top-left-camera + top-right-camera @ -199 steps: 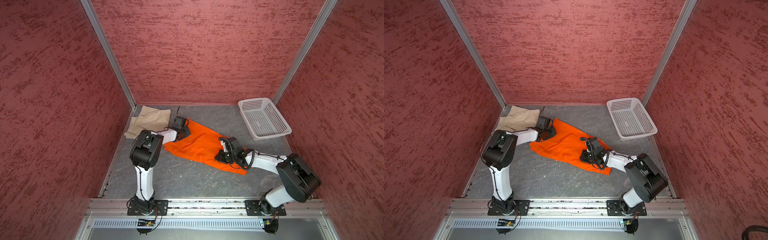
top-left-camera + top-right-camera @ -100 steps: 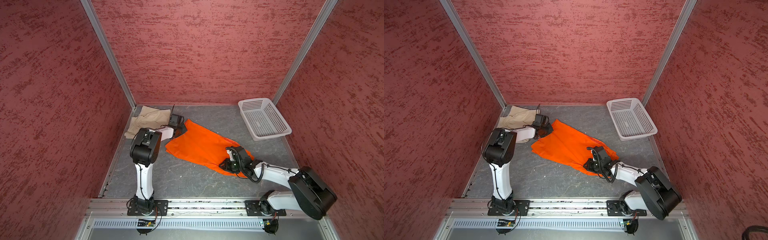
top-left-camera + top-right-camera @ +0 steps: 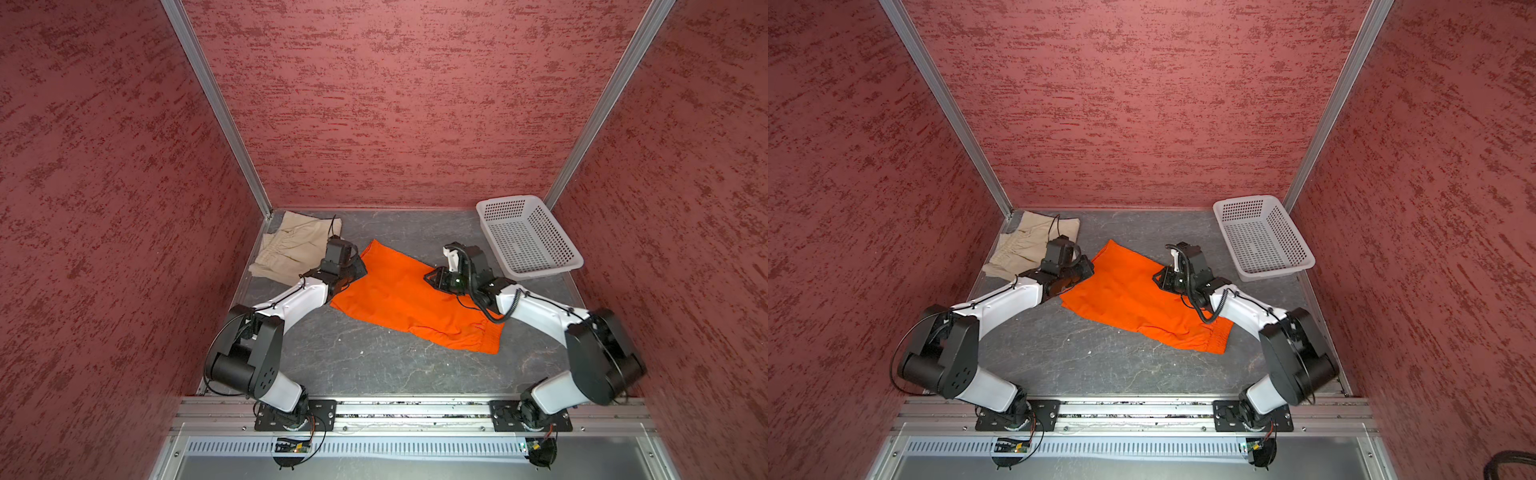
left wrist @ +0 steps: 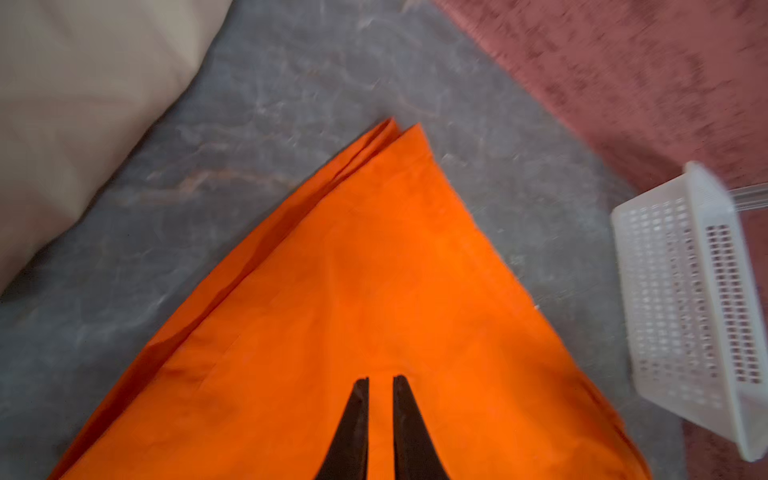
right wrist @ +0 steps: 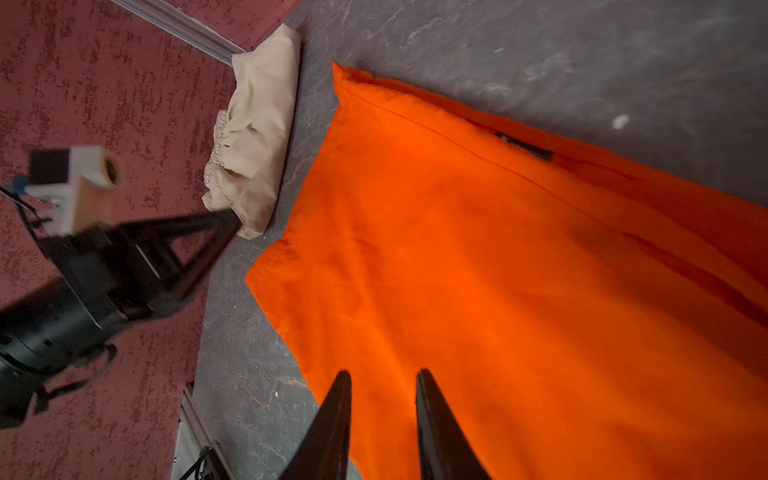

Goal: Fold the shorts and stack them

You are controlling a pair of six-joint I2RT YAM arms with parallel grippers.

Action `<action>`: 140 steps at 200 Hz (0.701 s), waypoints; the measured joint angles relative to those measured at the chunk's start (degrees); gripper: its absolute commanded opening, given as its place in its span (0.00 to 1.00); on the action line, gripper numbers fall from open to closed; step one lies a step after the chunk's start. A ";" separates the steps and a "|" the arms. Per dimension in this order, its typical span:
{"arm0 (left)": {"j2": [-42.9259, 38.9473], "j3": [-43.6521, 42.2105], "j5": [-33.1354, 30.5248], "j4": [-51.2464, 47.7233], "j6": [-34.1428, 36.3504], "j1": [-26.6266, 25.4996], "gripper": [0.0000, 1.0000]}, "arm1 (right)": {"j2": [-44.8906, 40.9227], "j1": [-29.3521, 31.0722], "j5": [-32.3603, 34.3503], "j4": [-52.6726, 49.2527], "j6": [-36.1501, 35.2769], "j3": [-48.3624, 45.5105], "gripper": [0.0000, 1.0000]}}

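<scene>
Lying outside the white basket [image 3: 519,243], orange shorts [image 3: 407,299] seem folded double.

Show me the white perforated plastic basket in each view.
In a top view: white perforated plastic basket far right, by the back corner.
In a top view: same spot.
Left wrist view: beside the bright orange cloth shorts, not touching them.
Right wrist view: not in it.
Shared landmark: those shorts, in all four views.

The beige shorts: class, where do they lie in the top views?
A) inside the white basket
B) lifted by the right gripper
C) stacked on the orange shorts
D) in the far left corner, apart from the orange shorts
D: the beige shorts lie in the far left corner, with bare floor between them and the orange shorts.
</scene>
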 measured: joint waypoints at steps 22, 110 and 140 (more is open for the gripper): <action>0.15 -4.76 -0.87 -1.16 -0.72 0.28 0.10 | 8.00 0.02 -0.44 0.61 -1.49 5.18 0.24; -0.07 -11.13 -3.76 -0.17 -2.08 4.81 0.04 | 24.83 -3.23 0.85 -0.20 -5.60 15.74 0.20; -0.24 -11.21 -4.07 -0.31 -2.05 5.07 0.04 | 27.50 -5.33 1.11 -0.31 -6.51 18.67 0.20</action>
